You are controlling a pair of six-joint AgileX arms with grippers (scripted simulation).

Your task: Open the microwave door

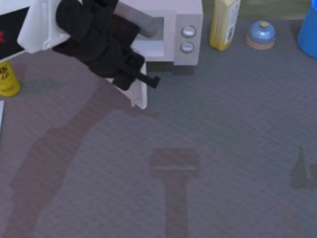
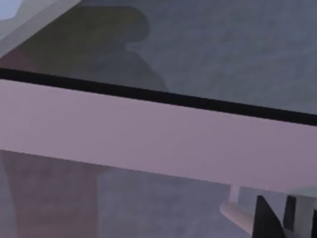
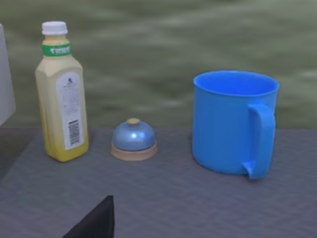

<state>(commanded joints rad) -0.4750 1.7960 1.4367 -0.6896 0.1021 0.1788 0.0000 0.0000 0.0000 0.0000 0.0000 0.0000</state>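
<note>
Door (image 2: 148, 136): pale flat panel spans the frame as a broad slanted band, seen very close.
Door edge (image 2: 163, 96): thin black strip runs along one long side of the panel.
Handle (image 2: 237, 214): pale rod on a short post, fixed to the panel's other long side.
Left gripper fingers (image 2: 267, 220): dark tips just beside the handle; contact unclear.
Table (image 2: 223, 49): grey textured surface behind, crossed by dark shadows.
</note>
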